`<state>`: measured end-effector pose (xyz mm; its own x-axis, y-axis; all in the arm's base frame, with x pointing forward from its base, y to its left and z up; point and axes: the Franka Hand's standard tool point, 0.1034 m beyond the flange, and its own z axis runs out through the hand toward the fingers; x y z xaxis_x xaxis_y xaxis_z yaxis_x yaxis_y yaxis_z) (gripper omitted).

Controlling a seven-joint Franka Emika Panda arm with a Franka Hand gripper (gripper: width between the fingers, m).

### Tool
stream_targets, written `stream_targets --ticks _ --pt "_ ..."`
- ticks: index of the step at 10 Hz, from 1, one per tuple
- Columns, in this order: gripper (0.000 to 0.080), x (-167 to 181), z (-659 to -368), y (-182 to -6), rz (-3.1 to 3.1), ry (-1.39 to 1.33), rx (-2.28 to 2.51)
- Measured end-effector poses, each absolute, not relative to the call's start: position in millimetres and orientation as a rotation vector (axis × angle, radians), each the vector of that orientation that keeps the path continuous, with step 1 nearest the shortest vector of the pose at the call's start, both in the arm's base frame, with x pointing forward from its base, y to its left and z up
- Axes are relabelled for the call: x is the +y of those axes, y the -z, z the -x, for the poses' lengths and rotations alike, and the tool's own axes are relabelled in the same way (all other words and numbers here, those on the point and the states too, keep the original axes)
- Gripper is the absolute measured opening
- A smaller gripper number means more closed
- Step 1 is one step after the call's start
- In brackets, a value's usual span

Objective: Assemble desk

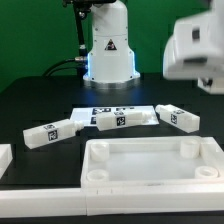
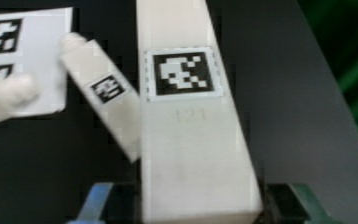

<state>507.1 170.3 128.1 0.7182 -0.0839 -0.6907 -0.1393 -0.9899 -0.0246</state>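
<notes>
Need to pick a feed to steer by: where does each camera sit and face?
Exterior view: off the arm, facing the robot base across the desk top and loose legs; a blurred arm part shows at the exterior view's right.
Wrist view: on the wrist, looking down along one tagged leg; the end effector flanks it.
Shared: the marker board and tagged legs.

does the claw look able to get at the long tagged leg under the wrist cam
Likely yes: the claw straddles that leg, a finger tight against each side. The second leg lies beside it farther along, clear of the fingers.
</notes>
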Motion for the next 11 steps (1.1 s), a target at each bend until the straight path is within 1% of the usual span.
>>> stream_targets --ticks 1,2,3,4,5,6,7,8,9,10,11 --pt "0.0284 166 -517 -133.8 2.943 -1.030 0.115" --pt "0.0284 172 -520 -129.9 2.971 -0.909 0.120" --pt "0.0284 173 -520 -130.1 2.987 -0.836 0.125" --pt "0.0284 174 -530 -134.2 2.987 -0.714 0.110" --pt "0.0284 166 -554 -151.8 2.943 -0.597 0.077" --pt "0.0284 155 -592 -180.5 2.941 -0.402 0.016" --pt "0.0284 151 -606 -192.0 2.939 -0.310 -0.035" --pt "0.0285 148 -625 -202.9 2.942 -0.131 -0.098" --pt "0.0285 148 -626 -203.0 2.951 0.022 -0.065" --pt "0.0285 148 -623 -199.5 2.954 0.105 -0.060" --pt "0.0285 147 -627 -199.7 2.952 0.189 -0.052"
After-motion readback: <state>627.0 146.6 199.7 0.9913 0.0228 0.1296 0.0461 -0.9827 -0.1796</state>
